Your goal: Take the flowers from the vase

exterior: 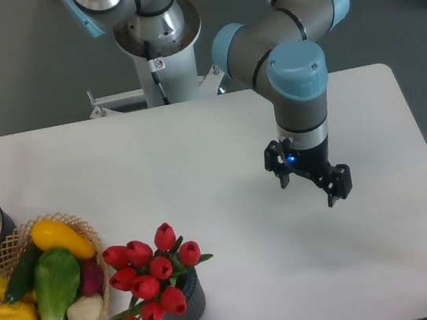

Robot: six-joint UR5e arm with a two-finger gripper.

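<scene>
Red flowers in vase; jaws spread wide, empty, well apart

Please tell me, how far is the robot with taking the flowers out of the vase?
Nothing looks done yet: the flowers stand in the vase near the front edge of the table. In hand: the claw hangs open and empty, off to the right of them. Left to do: reach the flowers, grip them and lift them out.
</scene>
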